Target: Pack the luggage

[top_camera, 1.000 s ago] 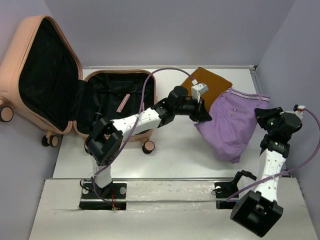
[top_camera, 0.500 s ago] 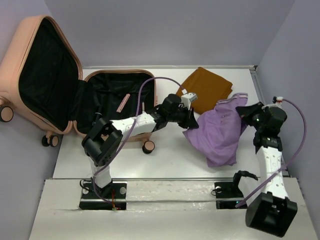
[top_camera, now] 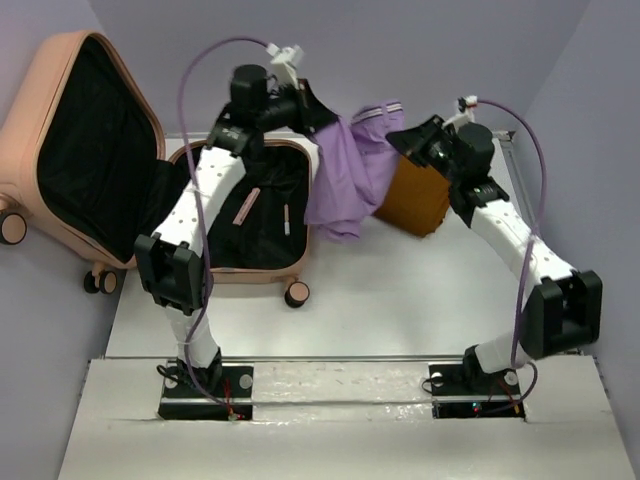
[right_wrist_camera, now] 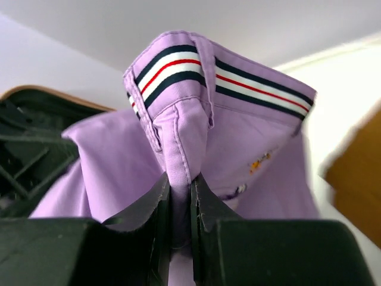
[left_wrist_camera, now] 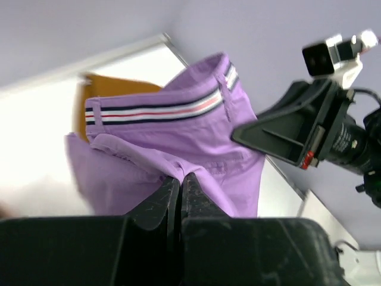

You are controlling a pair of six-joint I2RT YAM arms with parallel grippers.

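Luggage [top_camera: 30, 110]: sits open at table's [top_camera: 380, 300] left, lid up.
Left gripper [left_wrist_camera: 180, 179]: pinched shut on purple cloth [top_camera: 345, 180], up in the air by luggage's right edge.
Right gripper [right_wrist_camera: 180, 179]: clamps the cloth too, below its striped band.

I'm looking at a robotics lab cell: plain lavender walls [top_camera: 420, 50] box in a white desk [top_camera: 400, 310]. My left arm [top_camera: 205, 185] and right arm [top_camera: 505, 225] are bolted to a metal plate [top_camera: 340, 430] at its near edge

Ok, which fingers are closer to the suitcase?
Left. The left fingers hold the purple garment by the suitcase's far right corner; the right fingers grip it farther right, above the brown cloth.
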